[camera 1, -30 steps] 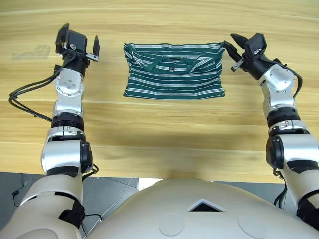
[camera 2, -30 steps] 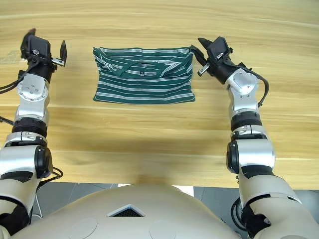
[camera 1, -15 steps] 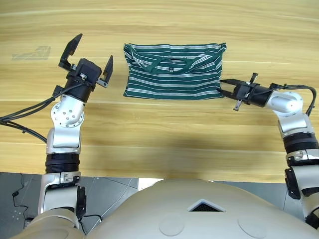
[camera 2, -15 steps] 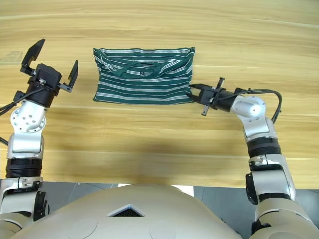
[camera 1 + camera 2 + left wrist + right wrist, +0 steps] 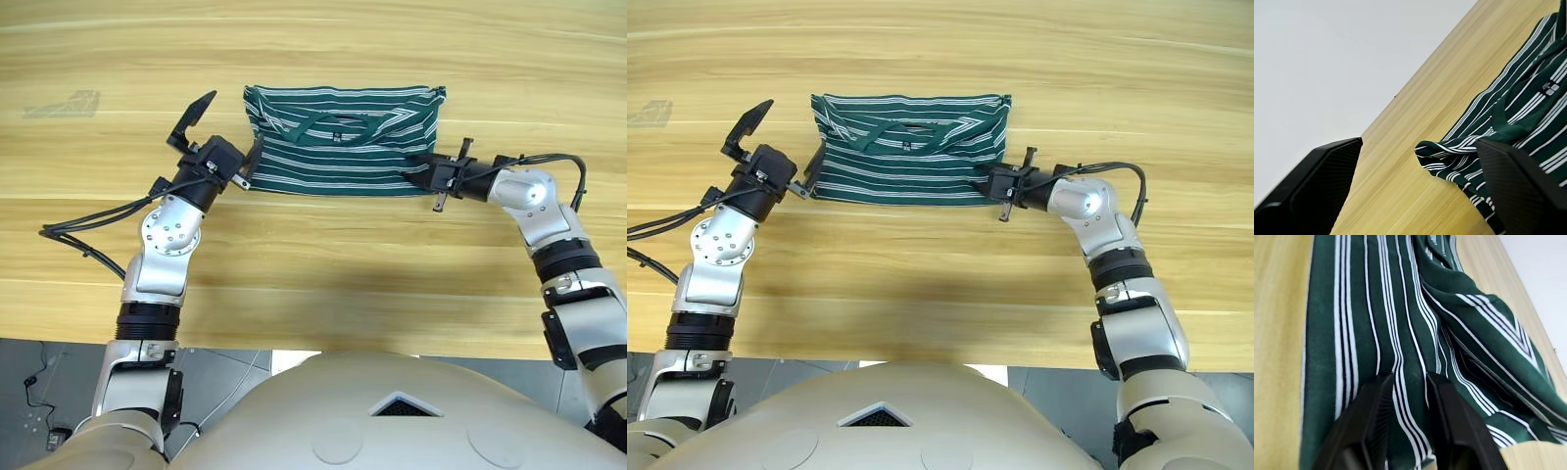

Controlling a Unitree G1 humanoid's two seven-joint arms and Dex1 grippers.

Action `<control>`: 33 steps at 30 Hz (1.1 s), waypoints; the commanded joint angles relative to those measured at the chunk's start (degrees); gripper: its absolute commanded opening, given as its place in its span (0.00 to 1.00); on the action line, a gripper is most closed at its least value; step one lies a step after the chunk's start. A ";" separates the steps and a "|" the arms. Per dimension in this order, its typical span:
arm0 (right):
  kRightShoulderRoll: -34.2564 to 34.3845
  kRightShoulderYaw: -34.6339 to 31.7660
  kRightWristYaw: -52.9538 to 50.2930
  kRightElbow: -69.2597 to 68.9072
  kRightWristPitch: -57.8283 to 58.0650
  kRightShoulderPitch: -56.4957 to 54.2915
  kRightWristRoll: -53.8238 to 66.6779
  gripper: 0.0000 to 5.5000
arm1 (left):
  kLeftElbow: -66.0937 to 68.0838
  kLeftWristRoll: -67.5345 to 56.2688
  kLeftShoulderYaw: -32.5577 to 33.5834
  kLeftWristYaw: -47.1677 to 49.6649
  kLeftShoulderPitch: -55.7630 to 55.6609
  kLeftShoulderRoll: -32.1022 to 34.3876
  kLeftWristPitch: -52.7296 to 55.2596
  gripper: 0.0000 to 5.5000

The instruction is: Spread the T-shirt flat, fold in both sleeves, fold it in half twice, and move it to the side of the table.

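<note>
Both grippers have been brought in to the near corners of the T-shirt (image 5: 338, 147) since a second ago. It lies folded on the table (image 5: 313, 255) between them.

- **Handling:** judged soft, light and limp, and best taken by the corner edges.
- **Left gripper (image 5: 233, 122):** spread wide and empty.
- **Right gripper (image 5: 416, 164):** grasp cannot be told.
- **Views:** the stacked layers are shown in the right wrist view, and the whole outline in the eye views.

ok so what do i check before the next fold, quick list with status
1. left gripper open: ok.
2. T-shirt near-left corner between the left gripper's fingers: not ok, wrist view shows the far-left corner.
3. left gripper shut on the cloth: not ok, nothing held yet.
4. right gripper at the near-right corner: ok.
5. right gripper's hold on the cloth: cannot tell.
6. T-shirt lying as a tidy rectangle: ok.
</note>
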 commanded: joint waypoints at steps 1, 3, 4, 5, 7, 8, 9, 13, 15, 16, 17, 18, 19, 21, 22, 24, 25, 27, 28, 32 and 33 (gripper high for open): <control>-4.59 3.44 6.10 1.59 1.04 3.12 -2.64 0.23 | -1.33 1.32 0.21 -0.32 1.25 1.06 0.49 0.78; -7.03 4.98 8.30 -1.92 0.55 5.07 -3.32 0.23 | -2.16 2.70 0.31 -0.25 1.59 2.14 0.27 0.78; -8.80 5.69 10.02 -6.35 0.73 6.97 -3.26 0.23 | -2.69 2.71 1.10 -0.25 1.40 2.69 0.41 0.78; -10.83 6.08 12.09 -12.53 1.85 9.78 -1.91 0.23 | -3.45 2.55 1.71 -0.52 1.04 3.15 0.73 0.78; -14.68 6.72 15.64 -24.88 4.39 15.06 1.02 0.23 | -4.88 2.20 2.12 -1.03 0.60 3.55 1.34 0.78; -16.05 6.99 17.09 -30.30 6.09 17.16 2.62 0.23 | -5.55 2.13 2.02 -1.28 0.68 3.52 1.55 0.78; -16.83 7.43 18.12 -35.90 7.97 19.04 4.09 0.23 | -6.11 2.29 1.68 -1.34 0.99 3.23 1.70 0.78; -16.66 9.16 19.02 -47.52 12.89 23.41 5.85 0.23 | -5.85 3.83 -0.89 -1.13 1.68 1.78 1.40 0.78; -16.01 9.34 18.15 -46.94 13.88 23.31 5.06 0.23 | -6.31 4.13 -1.56 -1.11 2.17 1.49 1.57 0.78; -15.65 9.13 17.34 -45.74 14.03 22.92 4.44 0.23 | -6.57 4.10 -1.78 -1.11 2.37 1.30 1.72 0.78; -15.30 8.85 16.57 -44.71 14.09 22.55 3.92 0.23 | -6.74 4.10 -1.90 -1.11 2.59 1.17 1.77 0.78; -15.06 8.63 15.85 -43.79 13.95 22.16 3.22 0.23 | -6.81 4.19 -2.00 -1.06 2.85 1.07 1.76 0.78; -14.97 8.51 15.36 -43.29 13.74 21.94 2.86 0.23 | -6.73 4.26 -2.09 -0.98 3.09 1.01 1.75 0.78; -15.50 7.91 15.29 -45.42 14.21 22.41 3.70 0.23 | -6.25 4.34 -2.37 -0.87 3.48 0.68 1.78 0.78; -15.80 7.51 15.25 -46.85 14.55 22.81 4.28 0.23 | -6.06 4.41 -2.66 -0.82 3.64 0.43 1.81 0.78; -16.09 6.70 15.14 -49.12 15.31 23.21 5.19 0.23 | -5.63 5.04 -3.83 -0.65 4.03 -0.43 1.85 0.78; -16.12 6.34 15.08 -49.92 15.68 23.33 5.55 0.23 | -5.27 5.63 -4.77 -0.50 4.32 -1.09 1.83 0.78; -16.22 5.91 14.94 -52.09 16.66 24.38 6.38 0.23 | -3.24 8.34 -7.65 0.71 4.86 -2.59 1.61 0.78; -16.37 5.98 14.97 -53.00 16.87 25.13 6.46 0.23 | -1.76 9.72 -8.84 1.54 4.76 -3.25 1.48 0.78; -16.75 6.17 15.76 -55.42 17.91 26.73 6.53 0.23 | 4.47 11.62 -10.86 4.02 2.78 -5.60 1.41 0.78; -16.88 5.86 15.75 -55.64 18.03 26.58 6.27 0.23 | 5.92 12.03 -11.44 4.49 1.92 -6.26 1.42 0.78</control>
